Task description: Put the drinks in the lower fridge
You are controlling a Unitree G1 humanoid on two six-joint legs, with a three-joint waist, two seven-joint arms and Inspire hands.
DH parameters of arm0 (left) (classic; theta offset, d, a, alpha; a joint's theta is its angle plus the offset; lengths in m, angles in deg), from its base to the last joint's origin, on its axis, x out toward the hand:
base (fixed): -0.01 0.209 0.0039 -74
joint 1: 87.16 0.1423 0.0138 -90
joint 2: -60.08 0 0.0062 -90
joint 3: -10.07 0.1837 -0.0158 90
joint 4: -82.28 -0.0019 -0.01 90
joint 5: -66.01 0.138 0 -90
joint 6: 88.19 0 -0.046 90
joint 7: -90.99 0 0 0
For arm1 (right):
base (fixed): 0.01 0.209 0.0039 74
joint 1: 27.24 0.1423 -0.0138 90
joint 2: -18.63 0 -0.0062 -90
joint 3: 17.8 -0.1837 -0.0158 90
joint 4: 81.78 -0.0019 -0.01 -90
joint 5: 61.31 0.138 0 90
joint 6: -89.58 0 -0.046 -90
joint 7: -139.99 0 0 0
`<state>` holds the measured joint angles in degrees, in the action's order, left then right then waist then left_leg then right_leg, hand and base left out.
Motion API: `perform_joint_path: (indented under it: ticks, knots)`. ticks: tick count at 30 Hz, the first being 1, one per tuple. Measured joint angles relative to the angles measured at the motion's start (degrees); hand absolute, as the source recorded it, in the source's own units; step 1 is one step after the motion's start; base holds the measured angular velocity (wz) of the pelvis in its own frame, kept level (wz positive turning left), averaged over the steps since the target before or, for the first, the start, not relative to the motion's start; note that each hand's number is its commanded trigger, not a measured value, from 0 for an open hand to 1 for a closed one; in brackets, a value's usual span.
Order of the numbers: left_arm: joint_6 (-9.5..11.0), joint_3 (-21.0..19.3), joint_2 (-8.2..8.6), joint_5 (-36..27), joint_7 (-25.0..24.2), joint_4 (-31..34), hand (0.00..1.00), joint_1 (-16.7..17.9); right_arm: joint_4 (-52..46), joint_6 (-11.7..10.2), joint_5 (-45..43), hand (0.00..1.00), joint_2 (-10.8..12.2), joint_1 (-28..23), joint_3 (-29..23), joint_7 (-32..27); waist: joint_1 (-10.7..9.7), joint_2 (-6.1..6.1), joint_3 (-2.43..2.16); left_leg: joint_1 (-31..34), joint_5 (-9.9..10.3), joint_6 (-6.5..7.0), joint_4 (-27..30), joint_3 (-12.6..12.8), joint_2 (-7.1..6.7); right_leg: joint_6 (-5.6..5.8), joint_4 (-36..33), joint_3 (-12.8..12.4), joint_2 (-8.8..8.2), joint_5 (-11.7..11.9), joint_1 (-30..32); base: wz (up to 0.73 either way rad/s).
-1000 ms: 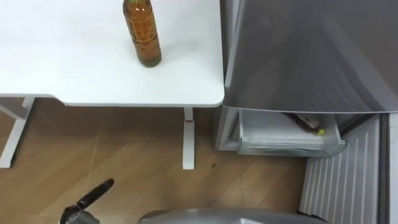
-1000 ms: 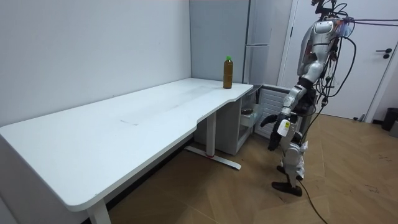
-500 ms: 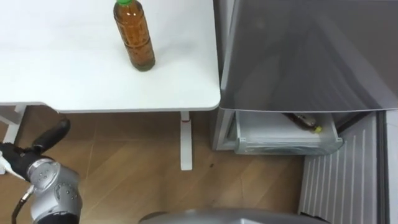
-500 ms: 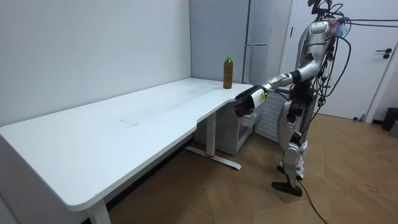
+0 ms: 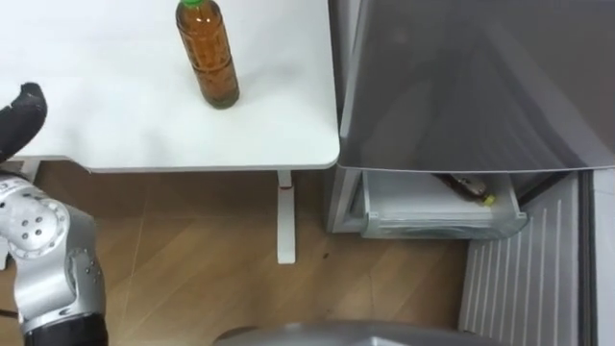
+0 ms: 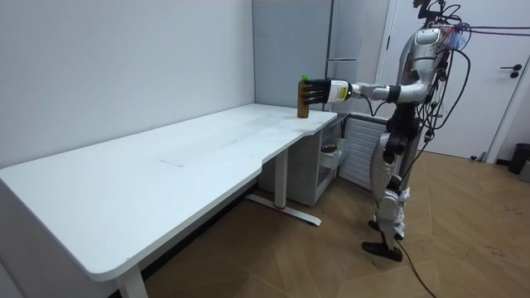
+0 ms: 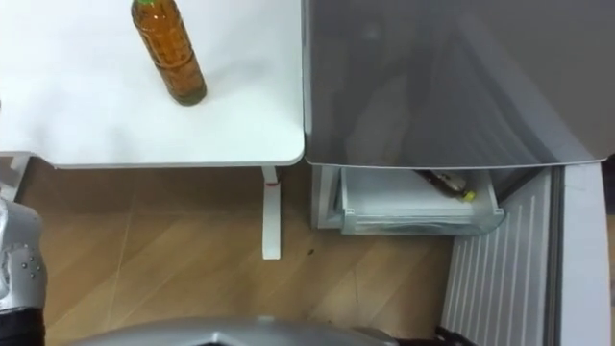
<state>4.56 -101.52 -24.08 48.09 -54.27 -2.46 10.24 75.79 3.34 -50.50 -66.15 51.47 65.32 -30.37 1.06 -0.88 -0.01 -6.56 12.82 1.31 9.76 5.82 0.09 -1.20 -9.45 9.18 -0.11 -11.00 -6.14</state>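
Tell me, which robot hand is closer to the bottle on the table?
Left. The left robot hand hovers over the table, left of the bottle, not touching; the right arm is not reaching there.

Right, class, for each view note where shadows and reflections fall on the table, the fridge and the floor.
Left eye view: the bottle casts only a faint, soft shadow on the white table; the grey fridge front carries broad dim reflections, no hard glare. Room view: the light is even, and the floor is darker under the table.
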Motion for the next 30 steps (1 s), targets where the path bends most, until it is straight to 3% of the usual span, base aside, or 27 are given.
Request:
perform_joint_path:
  ticks: [8, 17, 24, 30]
  knots:
    - [-0.07, 0.27, -0.02, -0.05, -6.84, 0.11, 0.0, -0.13, 0.3, -0.04, -2.75, 0.0, -0.03, -0.13, -0.15, 0.51, -1.66, 0.06, 0.27, 0.07, 0.01, 0.02, 0.91, -0.09, -0.02, 0.0, 0.2, -0.37, -0.03, 0.0, -0.37, 0.01]
    - [-1.19, 2.83, -0.05, -1.88, -15.89, -7.52, 0.0, -3.49, 1.97, -0.68, -3.24, 0.0, -0.34, 0.1, -3.45, 0.89, -3.35, 1.9, 0.93, -0.21, 0.09, 0.09, 0.84, -0.44, 0.09, -0.12, 0.6, -1.3, 0.31, 0.1, -0.71, 0.0]
    - [-3.2, 2.89, -0.05, -5.84, -20.42, -8.84, 0.0, -6.89, 3.82, -0.07, -3.82, 0.0, -0.58, 0.69, -3.54, 0.97, -4.49, 2.08, 0.85, -0.75, 0.09, 0.08, 0.5, 0.23, 0.14, -0.14, 0.15, -1.7, 0.32, 0.1, -0.67, -0.05]
    - [-4.8, 2.82, -0.51, -6.74, -24.3, -10.37, 0.0, -7.27, 6.23, 1.46, -4.99, 0.0, -0.43, 0.65, -3.56, 1.0, -5.51, 1.86, 0.79, -1.61, 0.08, 0.09, -0.06, 1.26, 0.14, -0.08, -0.31, -2.75, 0.42, 0.03, -0.69, -0.08]
